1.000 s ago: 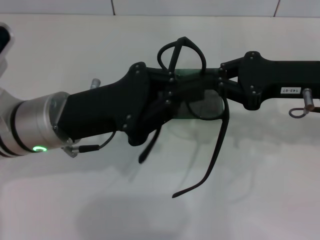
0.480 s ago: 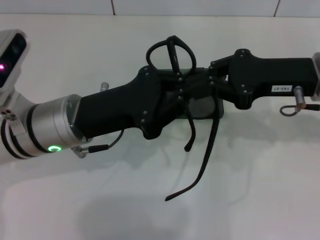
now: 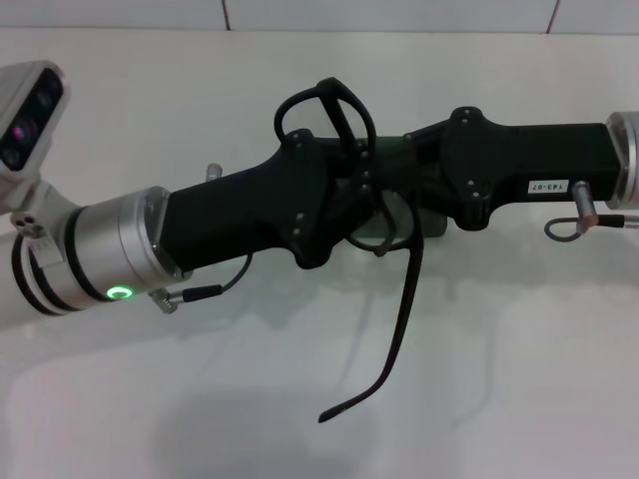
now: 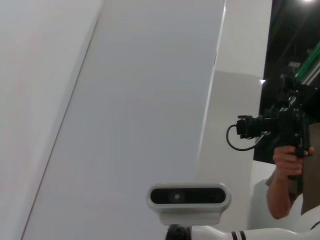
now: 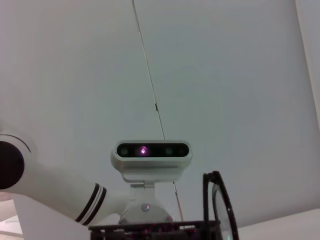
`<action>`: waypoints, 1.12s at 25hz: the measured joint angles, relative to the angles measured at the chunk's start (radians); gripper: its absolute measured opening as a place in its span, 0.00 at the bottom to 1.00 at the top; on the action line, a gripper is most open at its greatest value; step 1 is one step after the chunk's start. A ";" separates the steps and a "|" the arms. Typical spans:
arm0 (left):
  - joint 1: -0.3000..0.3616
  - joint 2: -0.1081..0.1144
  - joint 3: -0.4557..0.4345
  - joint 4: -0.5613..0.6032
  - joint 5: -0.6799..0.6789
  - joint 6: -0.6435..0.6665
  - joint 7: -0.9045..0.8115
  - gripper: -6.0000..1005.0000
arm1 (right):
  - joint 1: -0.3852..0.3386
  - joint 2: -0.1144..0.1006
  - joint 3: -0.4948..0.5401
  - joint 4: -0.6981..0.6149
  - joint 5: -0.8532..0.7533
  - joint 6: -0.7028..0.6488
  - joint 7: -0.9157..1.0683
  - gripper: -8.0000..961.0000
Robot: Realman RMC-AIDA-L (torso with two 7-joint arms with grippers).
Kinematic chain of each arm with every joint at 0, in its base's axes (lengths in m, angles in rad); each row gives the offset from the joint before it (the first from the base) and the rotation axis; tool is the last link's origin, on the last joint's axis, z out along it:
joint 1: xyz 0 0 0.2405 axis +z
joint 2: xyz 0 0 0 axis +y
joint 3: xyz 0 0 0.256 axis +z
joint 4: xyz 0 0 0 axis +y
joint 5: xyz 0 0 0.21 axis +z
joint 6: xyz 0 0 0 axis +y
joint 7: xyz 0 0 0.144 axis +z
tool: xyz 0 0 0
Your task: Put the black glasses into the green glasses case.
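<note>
Left arm: enters the head view from the left edge, silver wrist collar with a green lit ring, black body reaching toward centre. The left gripper sits at the middle of the view, above the white table. Its fingers lie within the cluster of black parts; they are nearly closed.

Black glasses: held up in the air at the point where the two grippers meet. One lens rim stands above the left gripper; the second lens is partly visible below the junction. One long temple arm hangs down and curves toward the near side of the table, its tip free. Which gripper bears the frame cannot be told. In the right wrist view, part of a rim and lens shows at the lower edge.

Green glasses case: only a small dark green part shows, beneath the grippers and mostly hidden by them.

Right gripper: reaches in from the right edge, tip facing the left gripper. Its fingers are nearly closed.
</note>
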 joint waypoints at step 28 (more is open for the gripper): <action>-0.001 -0.005 0.171 -0.029 -0.051 0.145 0.096 0.05 | -0.058 0.001 0.300 0.078 0.361 -0.227 -0.135 0.06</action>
